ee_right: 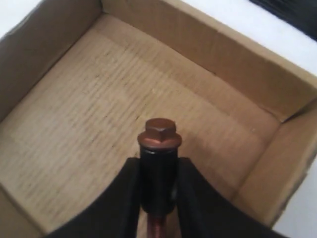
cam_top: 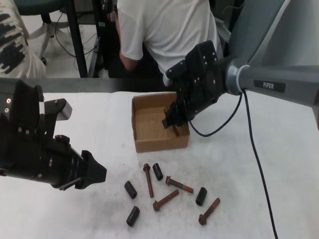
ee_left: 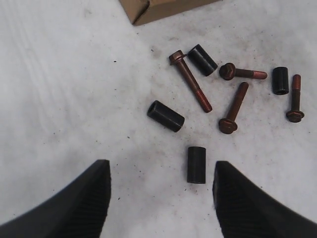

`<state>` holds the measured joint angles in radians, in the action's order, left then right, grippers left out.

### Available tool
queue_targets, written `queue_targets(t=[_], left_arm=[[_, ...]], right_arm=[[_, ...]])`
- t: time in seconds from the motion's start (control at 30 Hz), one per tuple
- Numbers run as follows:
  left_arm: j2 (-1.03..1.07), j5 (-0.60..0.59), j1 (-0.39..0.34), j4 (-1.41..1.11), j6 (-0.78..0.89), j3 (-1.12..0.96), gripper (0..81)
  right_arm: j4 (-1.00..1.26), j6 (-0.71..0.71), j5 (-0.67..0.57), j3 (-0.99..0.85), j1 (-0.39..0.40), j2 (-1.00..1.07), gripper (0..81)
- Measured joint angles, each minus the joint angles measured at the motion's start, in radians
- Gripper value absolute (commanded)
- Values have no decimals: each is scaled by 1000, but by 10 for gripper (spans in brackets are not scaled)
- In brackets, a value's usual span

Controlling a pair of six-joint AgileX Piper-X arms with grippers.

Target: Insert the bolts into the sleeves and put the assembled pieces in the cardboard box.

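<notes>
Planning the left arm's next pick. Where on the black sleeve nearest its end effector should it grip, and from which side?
Probably mid-length across the curved sides of the sleeve, coming from above: it lies flat on its own, its long axis running between the open fingers of the left end effector.

Four bolts (ee_left: 190, 88) and four black sleeves (ee_left: 165, 115) loose on the bench (ee_left: 64, 89), between wide-apart fingers (ee_left: 84, 203) and the cardboard box (ee_left: 158, 7).

Bench (cam_top: 289, 174) had a white cover, dirt-speckled. Cardboard box (cam_top: 162, 144) sat on it toward the far side. In front of the box, four rusty bolts (cam_top: 148, 179) and four black sleeves (cam_top: 130, 189) lay flat, scattered close together.
</notes>
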<state>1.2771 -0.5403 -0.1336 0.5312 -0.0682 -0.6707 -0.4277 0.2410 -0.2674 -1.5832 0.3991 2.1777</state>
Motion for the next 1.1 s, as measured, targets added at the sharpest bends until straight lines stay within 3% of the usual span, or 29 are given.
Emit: queue_targets(t=[0.07, 0.27, 0.3, 0.77, 0.97, 1.1], left_arm=[[0, 0, 0, 0, 0, 0, 562], [0, 0, 0, 0, 0, 0, 562], [0, 0, 0, 0, 0, 0, 562], [0, 0, 0, 0, 0, 0, 560], [0, 0, -2, 1, 0, -2, 538], [-2, 8, -63, -27, 4, -12, 536]], right_arm=[[-8, 8, 9, -10, 0, 2, 24], [-10, 13, 5, -46, 0, 2, 433], [-12, 13, 3, -51, 0, 2, 461], [-60, -39, 2, -68, 0, -13, 412], [-217, -39, -205, -68, -13, -158, 396], [-358, -18, -303, -68, -18, -335, 396]])
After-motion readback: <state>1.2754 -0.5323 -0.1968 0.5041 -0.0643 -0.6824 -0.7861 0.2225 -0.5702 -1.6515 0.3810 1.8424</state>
